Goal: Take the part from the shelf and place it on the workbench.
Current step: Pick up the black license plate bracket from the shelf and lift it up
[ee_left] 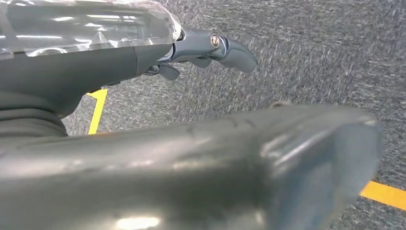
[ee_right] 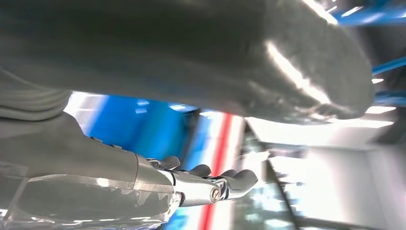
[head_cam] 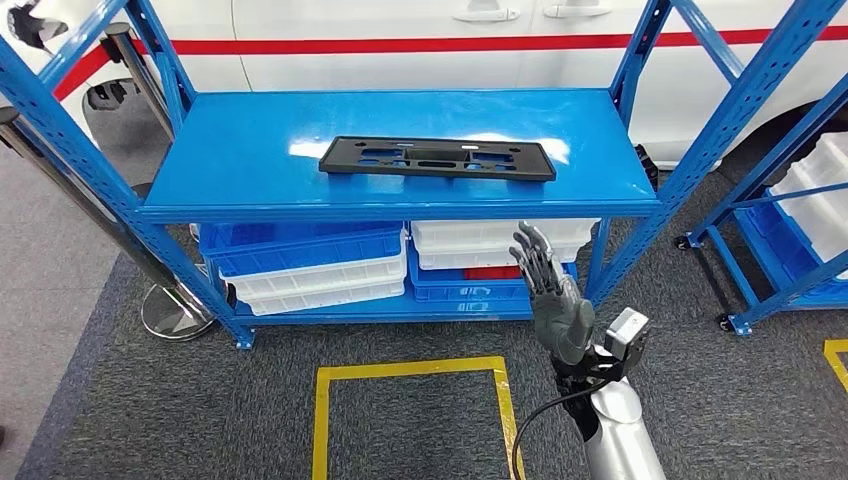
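Head view: the right hand (head_cam: 555, 295) rises empty, fingers spread, below the shelf (head_cam: 250, 160). The flat black part (head_cam: 437, 159) lies on top, likely light, stiff and thin; its near long edge looks best.

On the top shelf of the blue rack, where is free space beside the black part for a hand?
The shelf top is bare on both sides of the black part, widest between it and the rack's left posts, with a strip along the front edge. Below, bins crowd the lower shelf. The right hand holds nothing.
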Available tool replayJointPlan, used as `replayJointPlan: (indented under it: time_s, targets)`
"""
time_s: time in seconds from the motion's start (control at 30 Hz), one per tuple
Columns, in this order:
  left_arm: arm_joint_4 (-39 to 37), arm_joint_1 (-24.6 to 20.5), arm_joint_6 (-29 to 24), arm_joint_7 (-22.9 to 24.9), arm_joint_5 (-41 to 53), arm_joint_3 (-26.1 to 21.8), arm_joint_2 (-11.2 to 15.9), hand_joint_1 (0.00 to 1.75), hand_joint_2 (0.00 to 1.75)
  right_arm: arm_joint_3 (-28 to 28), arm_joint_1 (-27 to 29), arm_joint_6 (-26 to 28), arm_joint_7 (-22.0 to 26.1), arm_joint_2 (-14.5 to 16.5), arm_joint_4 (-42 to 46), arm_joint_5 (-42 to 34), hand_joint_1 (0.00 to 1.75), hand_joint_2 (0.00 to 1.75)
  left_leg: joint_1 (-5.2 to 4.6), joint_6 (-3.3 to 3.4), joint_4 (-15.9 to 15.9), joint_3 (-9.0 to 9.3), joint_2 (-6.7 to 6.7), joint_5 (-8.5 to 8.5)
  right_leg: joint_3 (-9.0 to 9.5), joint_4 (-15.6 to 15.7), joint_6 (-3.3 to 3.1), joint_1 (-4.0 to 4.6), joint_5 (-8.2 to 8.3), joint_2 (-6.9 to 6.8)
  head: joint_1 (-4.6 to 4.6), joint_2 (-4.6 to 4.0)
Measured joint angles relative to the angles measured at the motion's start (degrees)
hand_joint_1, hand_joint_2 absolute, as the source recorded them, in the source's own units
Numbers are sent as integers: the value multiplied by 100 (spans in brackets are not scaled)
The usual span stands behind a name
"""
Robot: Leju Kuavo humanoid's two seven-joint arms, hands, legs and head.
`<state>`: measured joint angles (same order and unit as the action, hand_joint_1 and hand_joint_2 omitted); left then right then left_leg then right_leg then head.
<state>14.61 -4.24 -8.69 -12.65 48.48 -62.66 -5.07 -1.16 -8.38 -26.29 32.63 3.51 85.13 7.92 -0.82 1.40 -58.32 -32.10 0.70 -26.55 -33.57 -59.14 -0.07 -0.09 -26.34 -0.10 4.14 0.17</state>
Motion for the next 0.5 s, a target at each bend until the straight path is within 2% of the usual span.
replayJointPlan:
  time_s: [0.1, 0.17, 0.23, 0.27, 0.3, 0.33, 0.4, 0.43, 0.47, 0.5]
  targets:
    - [-9, -13, -23, 14, 57, -97, -1, 0, 0, 295, -48, -119, 133, 9, 506, -266, 0, 0, 6, -84, -75, -21, -8, -76, 39, 94, -55, -48, 32, -7, 1, 0]
    - [-17, -26, -34, 15, 96, -169, -3, 0, 0, 517, -93, -187, 224, 18, 840, -448, 0, 0, 38, -162, -556, -236, -19, -352, 80, 147, -92, -91, 44, -22, 2, 0]
    - [-25, -32, -39, 16, 125, -238, -7, 0, 0, 742, -123, -219, 311, 17, 1108, -619, 0, 0, 107, -240, -1296, -611, -25, -654, 87, 150, -101, -103, 33, -25, 2, 0]
    - [-26, -32, -40, 16, 134, -272, -7, 0, 0, 850, -128, -203, 354, 12, 1218, -697, 0, 0, 142, -276, -1524, -740, -27, -691, 93, 148, -93, -111, 25, -25, 2, 0]
    - [-28, -31, -44, 16, 149, -304, -7, 0, 0, 968, -132, -162, 399, 0, 1327, -767, 0, 0, 174, -310, -1535, -768, -30, -610, 105, 146, -78, -126, 14, -23, 2, 0]
    - [-30, -32, -47, 15, 166, -338, -7, 0, 0, 1100, -138, -99, 444, -22, 1439, -826, 0, 0, 205, -340, -1324, -685, -34, -430, 125, 143, -55, -146, -2, -19, 2, 0]
    - [-39, -42, -55, 9, 209, -401, -8, 0, 0, 1392, -165, 74, 532, -97, 1650, -914, 0, 0, 246, -388, -545, -326, -44, -20, 179, 132, 16, -178, -47, -9, 2, 0]
    - [-46, -53, -58, 4, 230, -424, -10, 0, 0, 1523, -180, 178, 568, -154, 1732, -944, 0, 0, 245, -375, -235, -178, -44, 82, 193, 121, 58, -181, -67, -5, 2, 0]
    - [-55, -66, -63, -3, 253, -442, -11, 0, 0, 1640, -191, 295, 597, -222, 1800, -974, 0, 0, 235, -347, -55, -96, -42, 111, 198, 114, 100, -175, -80, -3, 1, 0]
    - [-64, -76, -67, -10, 274, -461, -13, 0, 0, 1745, -197, 419, 619, -295, 1860, -1007, 0, 0, 213, -302, -12, -79, -36, 75, 196, 116, 141, -166, -84, -3, 1, 0]
